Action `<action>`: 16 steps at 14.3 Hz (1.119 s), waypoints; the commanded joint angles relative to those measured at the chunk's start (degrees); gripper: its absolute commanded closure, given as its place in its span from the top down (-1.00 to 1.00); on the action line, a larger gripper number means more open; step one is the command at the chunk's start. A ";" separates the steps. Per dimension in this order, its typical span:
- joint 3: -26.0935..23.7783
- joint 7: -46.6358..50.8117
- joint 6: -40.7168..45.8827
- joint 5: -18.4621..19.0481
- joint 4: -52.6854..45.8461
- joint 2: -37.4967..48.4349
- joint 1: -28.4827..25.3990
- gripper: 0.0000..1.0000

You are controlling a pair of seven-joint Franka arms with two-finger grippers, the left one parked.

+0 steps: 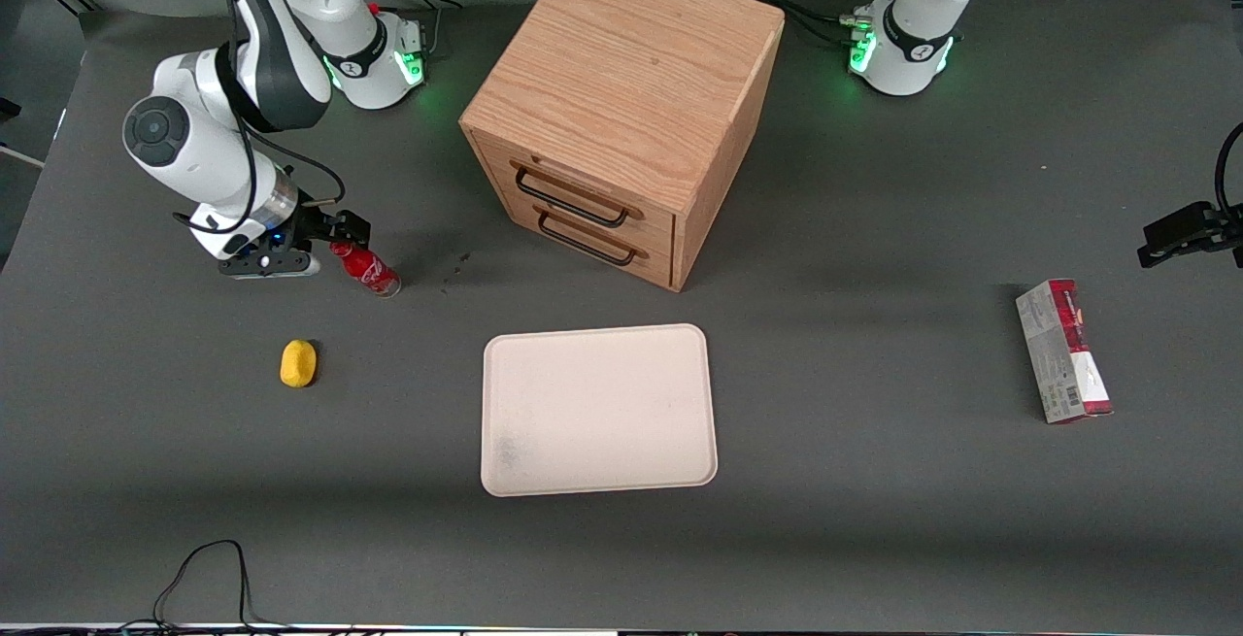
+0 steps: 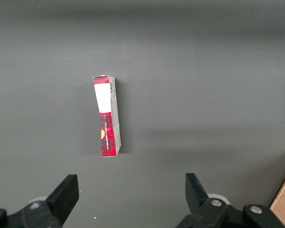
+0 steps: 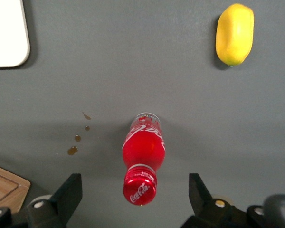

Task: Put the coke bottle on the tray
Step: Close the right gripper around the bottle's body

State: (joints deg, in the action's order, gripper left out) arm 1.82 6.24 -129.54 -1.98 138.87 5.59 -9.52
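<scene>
The gripper hangs over the upright coke bottle, fingers spread wide and touching nothing; a lemon and brown spots lie near, the tray well apart on the table

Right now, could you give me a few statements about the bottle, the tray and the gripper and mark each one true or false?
1. The coke bottle already stands on the tray. False: it stands on the dark table, apart from the tray.
2. The gripper is open, a finger on either side of the bottle's cap. True.
3. The tray holds a yellow object. False: the yellow object lies on the table, nearer to the front camera than the bottle.
4. The wooden drawer cabinet has both drawers shut. True.
5. The bottle's cap is red. True.
</scene>
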 commanded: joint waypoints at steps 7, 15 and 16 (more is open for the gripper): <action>0.38 -2.38 -1.68 0.13 2.45 0.48 -0.15 0.97; 0.47 -3.34 -1.51 0.13 2.45 0.48 -0.06 -1.00; 0.55 -3.34 -1.42 0.13 2.45 0.56 -0.06 -1.00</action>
State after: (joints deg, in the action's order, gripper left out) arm 1.87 4.42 -130.38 -1.94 140.86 5.60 -9.50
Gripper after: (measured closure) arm 0.656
